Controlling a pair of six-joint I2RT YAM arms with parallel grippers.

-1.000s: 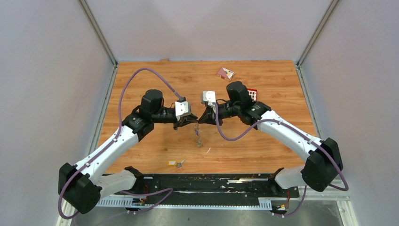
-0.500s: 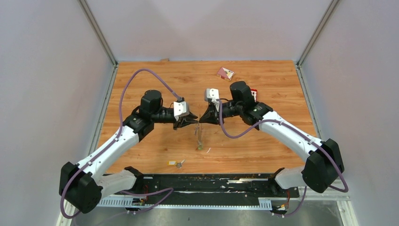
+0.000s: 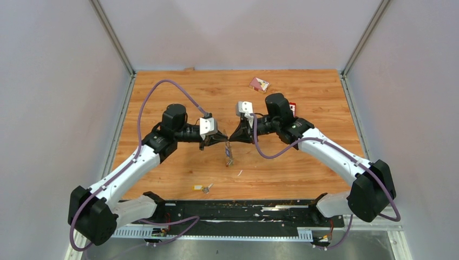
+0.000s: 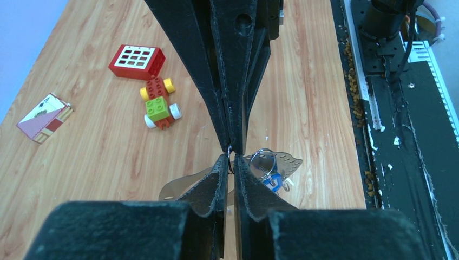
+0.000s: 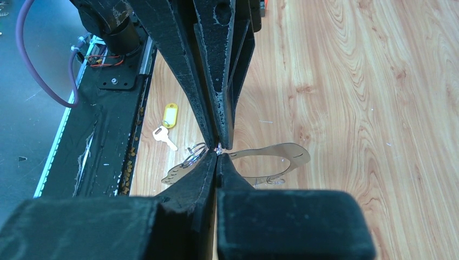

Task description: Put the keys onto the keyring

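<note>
Two arms angle in from the near corners, elbows out and forearms roughly level above the table, so the grippers meet tip to tip over the middle. The right gripper (image 3: 234, 138) has its fingers pressed tight together, pinching the thin wire at the top of the keyring (image 4: 287, 161). The left gripper (image 3: 222, 140) faces it nose to nose. Its fingers are shut, and their tips are at the same wire; whether they grip it cannot be told. The keyring, a flat grey loop carrying a blue tag (image 4: 273, 181), hangs just under the meeting tips. A key (image 5: 164, 135) with a yellow tag lies on the table, well apart from the fingers, toward the arm bases. A toy car (image 4: 159, 105) and a red block (image 4: 136, 60) lie on the far side of the fingers.
</note>
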